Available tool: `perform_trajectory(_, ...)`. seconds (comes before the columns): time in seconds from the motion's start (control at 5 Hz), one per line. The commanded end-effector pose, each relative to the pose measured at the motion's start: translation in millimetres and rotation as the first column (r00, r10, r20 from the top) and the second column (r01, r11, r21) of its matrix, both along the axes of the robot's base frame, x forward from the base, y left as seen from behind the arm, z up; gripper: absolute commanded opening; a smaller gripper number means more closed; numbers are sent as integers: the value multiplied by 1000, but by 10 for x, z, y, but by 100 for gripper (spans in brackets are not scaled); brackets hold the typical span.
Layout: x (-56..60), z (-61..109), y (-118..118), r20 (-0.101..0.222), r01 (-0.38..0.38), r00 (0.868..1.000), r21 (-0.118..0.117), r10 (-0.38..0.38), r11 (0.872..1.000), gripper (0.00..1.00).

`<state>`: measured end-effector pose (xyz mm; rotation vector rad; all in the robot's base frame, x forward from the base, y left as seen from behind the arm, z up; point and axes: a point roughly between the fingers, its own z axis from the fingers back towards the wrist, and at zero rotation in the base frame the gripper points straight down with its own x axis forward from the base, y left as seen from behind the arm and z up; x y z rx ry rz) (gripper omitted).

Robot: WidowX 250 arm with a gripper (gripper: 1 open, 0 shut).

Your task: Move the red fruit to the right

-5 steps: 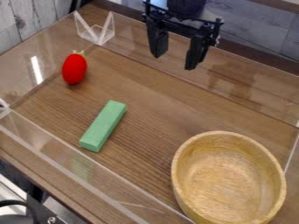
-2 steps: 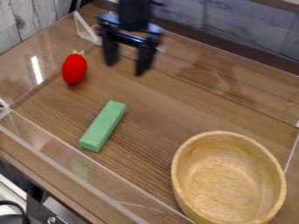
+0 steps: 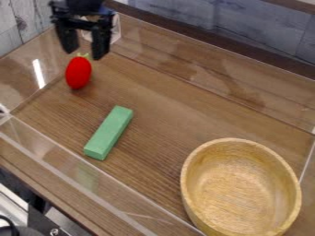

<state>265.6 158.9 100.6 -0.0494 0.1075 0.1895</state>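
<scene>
The red fruit (image 3: 79, 73) lies on the wooden table at the far left, small and rounded with a green tip at its top. My gripper (image 3: 85, 45) hangs just above and slightly behind it, fingers pointing down and open, with nothing between them. It does not touch the fruit.
A green rectangular block (image 3: 110, 132) lies diagonally in the middle left. A wooden bowl (image 3: 241, 189) sits at the front right. Clear plastic walls (image 3: 74, 161) ring the table on the front and left sides.
The gripper has swept left across the back of the table, from the upper middle to above the red fruit. It stayed open. The fruit, block and bowl have not moved.
</scene>
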Motion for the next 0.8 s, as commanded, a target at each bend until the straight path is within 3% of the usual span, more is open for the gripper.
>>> perform_trajectory(0.0, 158, 51, 162, 53, -35, 998, 29, 34, 999, 100)
perform_trajectory(0.4, 359, -218, 245, 45, -30, 999, 17, 30, 999, 100)
perform_trajectory(0.6, 359, -279, 247, 36, 2, 999, 12, -2, 1000, 100)
